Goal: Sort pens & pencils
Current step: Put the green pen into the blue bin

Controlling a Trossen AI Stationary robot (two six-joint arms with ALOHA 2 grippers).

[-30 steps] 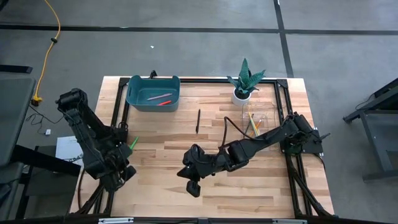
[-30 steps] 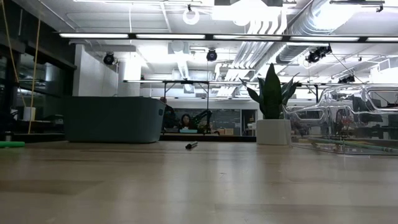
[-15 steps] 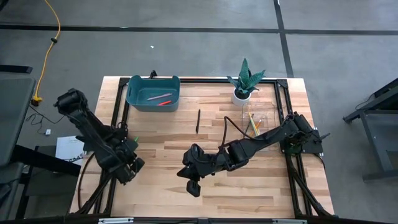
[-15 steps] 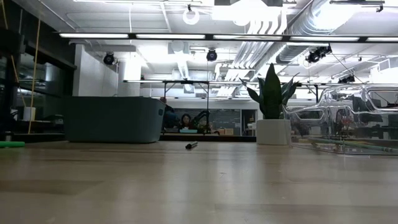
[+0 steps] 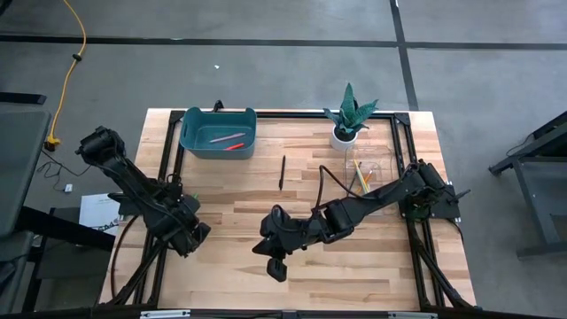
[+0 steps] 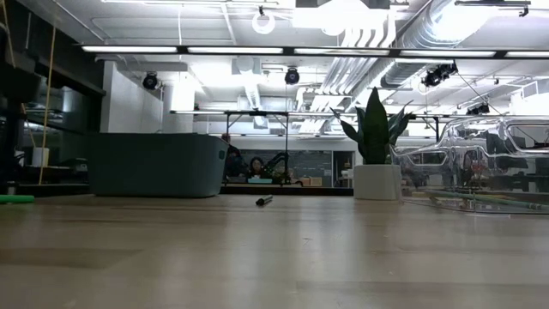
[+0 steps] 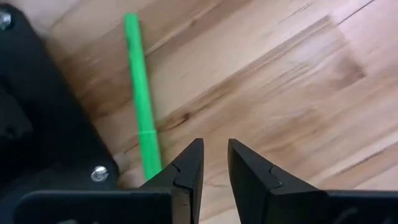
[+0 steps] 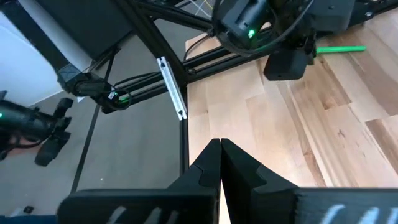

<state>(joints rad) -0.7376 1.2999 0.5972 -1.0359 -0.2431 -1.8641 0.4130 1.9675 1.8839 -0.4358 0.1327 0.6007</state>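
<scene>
The left gripper [image 7: 212, 163], its matte black jaws parted and empty, hovers over pale grained wooden table [image 5: 230, 266] beside the smooth bright green pen [image 7: 142, 127] lying flat. The right gripper [image 8: 221, 155] rests clenched near the table's middle.

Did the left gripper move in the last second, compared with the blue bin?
Yes. In the high view the left gripper has shifted toward the table's middle, closer to the blue bin, and now covers the green pen.
</scene>
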